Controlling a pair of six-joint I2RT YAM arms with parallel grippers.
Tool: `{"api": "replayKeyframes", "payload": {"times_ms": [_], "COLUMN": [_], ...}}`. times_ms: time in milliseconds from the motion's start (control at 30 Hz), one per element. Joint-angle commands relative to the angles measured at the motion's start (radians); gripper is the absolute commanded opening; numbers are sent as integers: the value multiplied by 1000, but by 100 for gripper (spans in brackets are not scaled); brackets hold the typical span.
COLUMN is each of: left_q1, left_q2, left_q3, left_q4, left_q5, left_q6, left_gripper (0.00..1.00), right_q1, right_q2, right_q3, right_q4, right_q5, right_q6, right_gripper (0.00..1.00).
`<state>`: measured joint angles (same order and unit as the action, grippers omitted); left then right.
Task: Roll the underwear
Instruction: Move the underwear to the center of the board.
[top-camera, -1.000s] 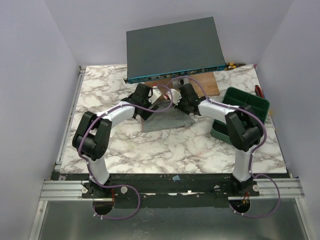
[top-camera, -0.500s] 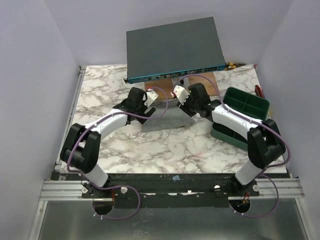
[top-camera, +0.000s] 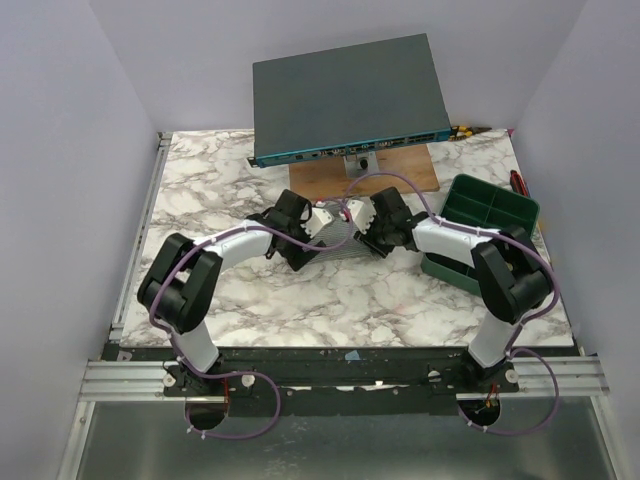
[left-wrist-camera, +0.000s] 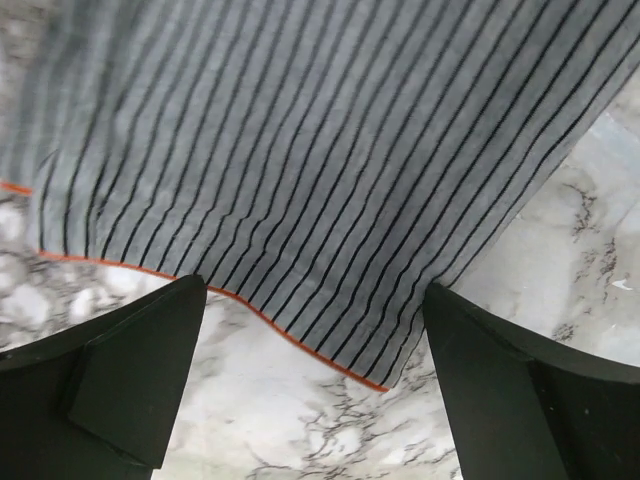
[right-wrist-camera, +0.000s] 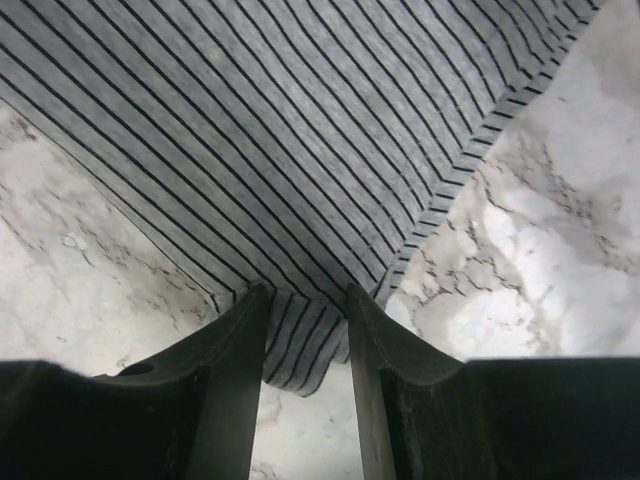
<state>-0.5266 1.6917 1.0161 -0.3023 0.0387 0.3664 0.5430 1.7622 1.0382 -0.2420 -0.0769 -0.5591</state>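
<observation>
Marble table (top-camera: 200, 175); lowered left end effector (left-wrist-camera: 312, 300) released, right end effector (right-wrist-camera: 307, 305) partly open around underwear (left-wrist-camera: 320, 140)

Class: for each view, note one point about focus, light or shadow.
Top external: even light, only faint shadows on the marble table. Left wrist: striped underwear sharp mid-frame, blurred upper left; left fingers soft-edged. Right wrist: right fingers nearly black, the cloth between them shaded.

From above, the left arm (top-camera: 290, 218) and right arm (top-camera: 395, 220) cover most of the underwear (top-camera: 345, 245). In the left wrist view it runs off the top and both side edges, and its upper-left corner is blurred. A fabric corner lies between the fingers of the right end effector (right-wrist-camera: 306, 292); whether it is pinched cannot be told.
</observation>
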Motion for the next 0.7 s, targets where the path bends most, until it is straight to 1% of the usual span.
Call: {"api": "replayKeyframes", "payload": {"times_ms": [0,100,300,533,667], "left_q1": [-24,-43,-67,-77,-97], "left_q2": [53,59,35,-25,-96], "left_q3": [25,28,2,-35,-82], "left_q4": [-64,-87,-134,-208,-247], "left_q5": [-57,-77,-39,84,105], "left_q6": [21,28,51,44,52], "left_gripper": [99,99,99,99,99], "right_q1": [1,1,2,3,18], "right_q2": [22,17,-19,-69,-113], "right_q3": [-28,-49,-79,-86,-98], "right_q4": [-30,-55,-132,-235,-292], "right_q5": [13,-5,-78,-162,-193], "right_q6": [-28,-31,-41,-63,-59], "right_gripper": [41,41,41,41,41]}}
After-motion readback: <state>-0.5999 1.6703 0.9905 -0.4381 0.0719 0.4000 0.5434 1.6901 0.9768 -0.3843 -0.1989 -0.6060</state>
